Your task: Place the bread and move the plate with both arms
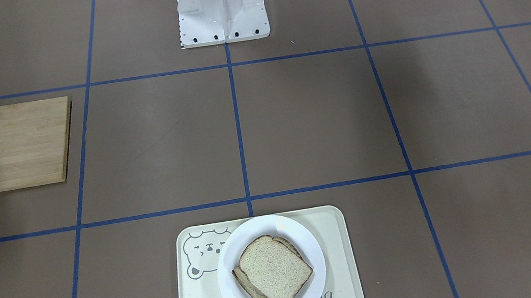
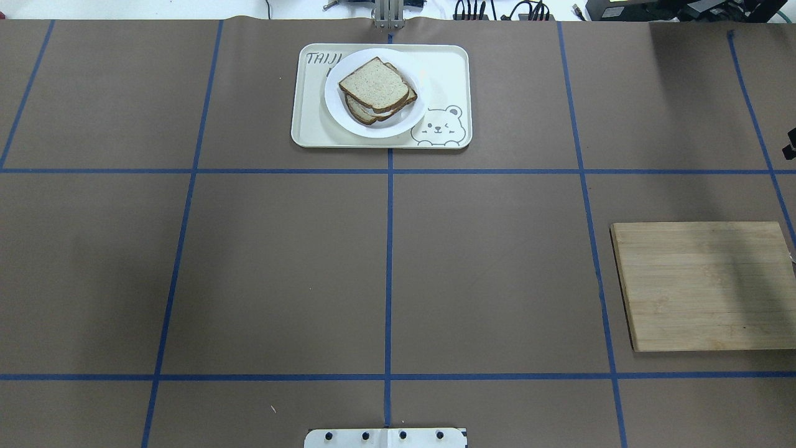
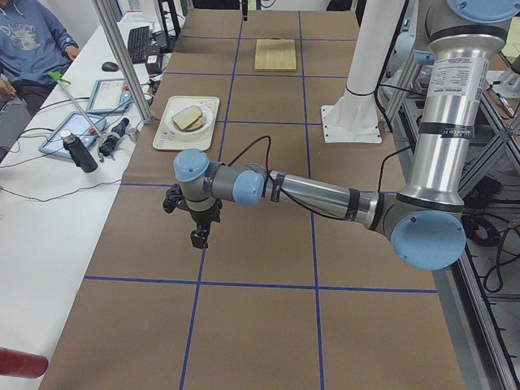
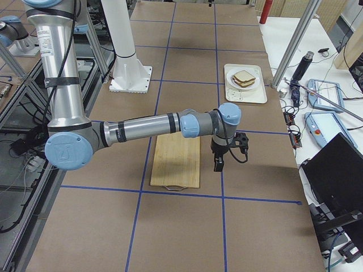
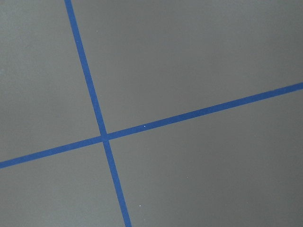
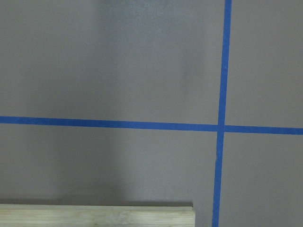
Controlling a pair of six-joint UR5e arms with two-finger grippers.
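A plain bread slice (image 1: 274, 271) lies on top of another slice on the round white plate (image 1: 302, 236). The plate sits on the cream bear tray (image 1: 339, 242) at the table's far middle; in the overhead view the bread (image 2: 375, 84), plate (image 2: 418, 112) and tray (image 2: 448, 68) show too. My left gripper (image 3: 199, 240) hangs over bare table, far from the plate. My right gripper (image 4: 218, 165) hangs beside the cutting board's edge. Only slivers of them reach the front and overhead views' edges. I cannot tell whether either is open or shut. The left wrist view shows only table and tape.
A wooden cutting board (image 2: 703, 286) lies on my right side, bare; its edge shows in the right wrist view (image 6: 94, 215). The white fixed stand (image 1: 221, 11) stands on the table between my arms. A person and side tables with gear flank the table's far side.
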